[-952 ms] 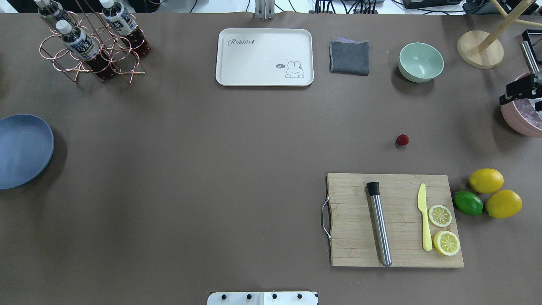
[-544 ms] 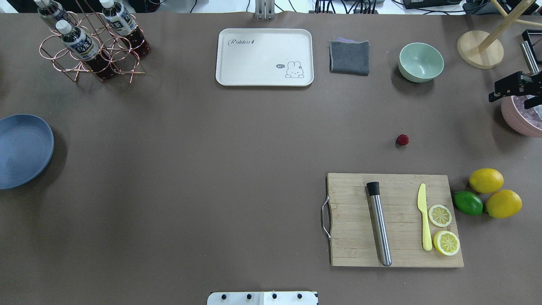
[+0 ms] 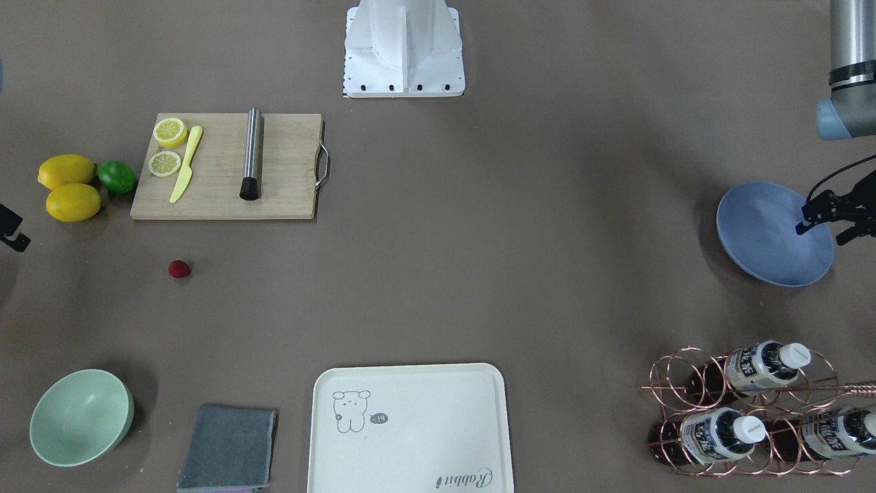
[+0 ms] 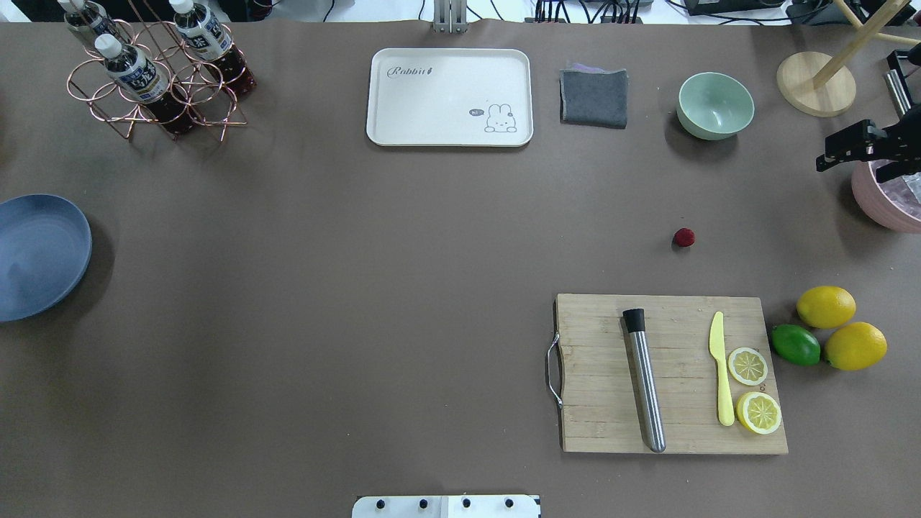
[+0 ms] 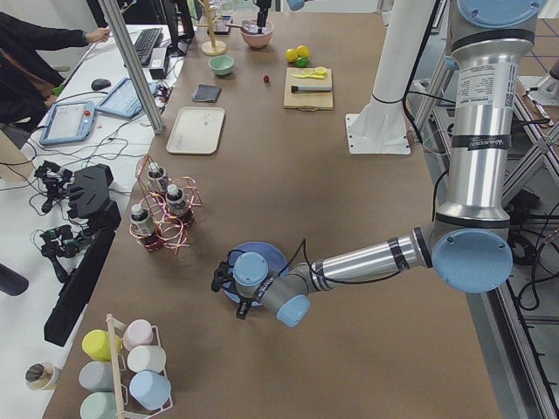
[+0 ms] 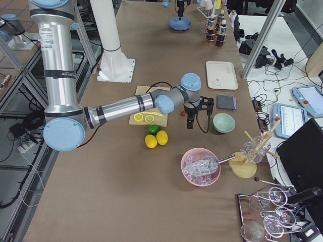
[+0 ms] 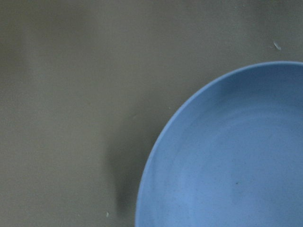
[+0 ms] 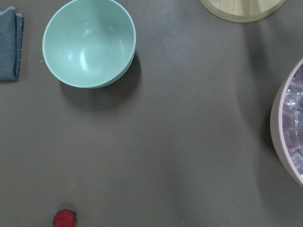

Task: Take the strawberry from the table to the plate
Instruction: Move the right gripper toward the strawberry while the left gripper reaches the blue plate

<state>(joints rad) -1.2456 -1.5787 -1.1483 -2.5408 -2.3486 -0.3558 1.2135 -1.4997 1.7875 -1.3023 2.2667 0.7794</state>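
Note:
The strawberry (image 4: 683,237) is a small dark-red berry lying on the bare table (image 4: 403,288), just beyond the cutting board; it also shows at the bottom left of the right wrist view (image 8: 64,218). The blue plate (image 4: 36,255) sits empty at the table's far left edge. My right gripper (image 4: 850,171) hovers open by the pink bowl, well to the right of the strawberry and holding nothing. My left gripper (image 3: 820,233) hangs open over the plate's (image 3: 766,233) outer edge, also holding nothing. The left wrist view shows only the plate (image 7: 227,156) and table.
A wooden cutting board (image 4: 597,424) carries a steel muddler (image 4: 645,388), a yellow knife (image 4: 721,374) and two lemon slices. Two lemons (image 4: 826,306) and a lime (image 4: 796,344) lie beside it. A mint bowl (image 4: 715,105), grey cloth (image 4: 594,97), cream tray (image 4: 450,97), bottle rack (image 4: 155,72) and pink ice bowl (image 4: 888,201) line the far side.
My right gripper has moved only slightly leftward and is still by the pink bowl. The strawberry and the plate have stayed where they were.

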